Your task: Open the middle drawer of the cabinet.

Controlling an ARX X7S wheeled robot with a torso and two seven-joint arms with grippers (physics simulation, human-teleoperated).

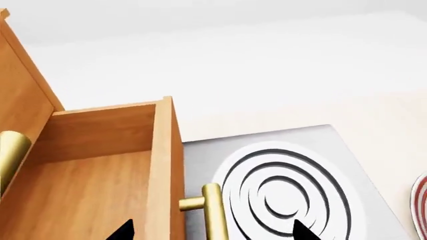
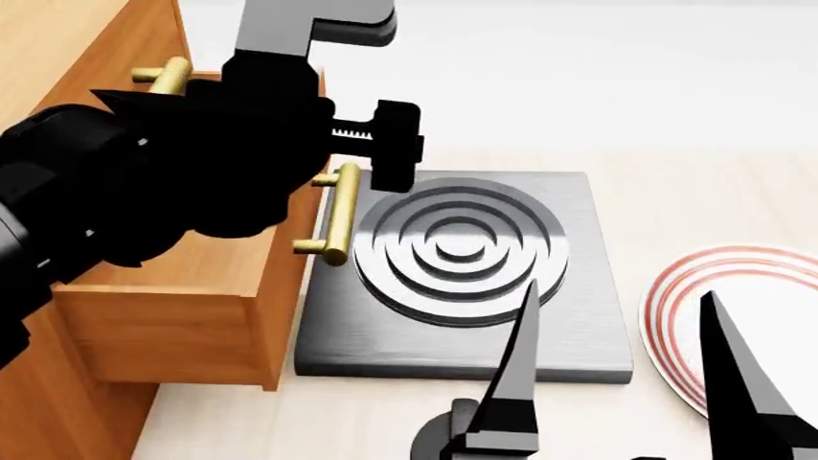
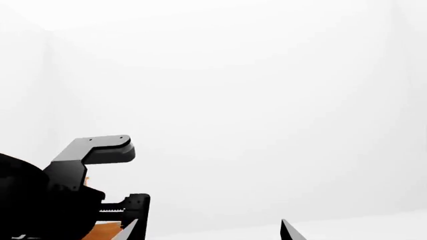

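Nearest you, your right gripper (image 2: 614,335) hung low over the table with its fingers spread wide and empty, just beside the striped plate (image 2: 715,316); you did well to leave it there, clear of the pull.

Beyond it, the middle drawer (image 2: 179,316) stood well out of the cabinet (image 2: 52,57), its front over the edge of the stove plate (image 2: 576,287). Your left gripper (image 1: 210,232) sat spread astride the brass handle (image 1: 212,215), one tip over the drawer's inside, the other over the burner rings, gripping nothing. I judge the drawer essentially open; any further pull should have run straight along its travel, without lifting.

Farthest, the upper drawer's handle (image 2: 163,73) showed against the cabinet front.
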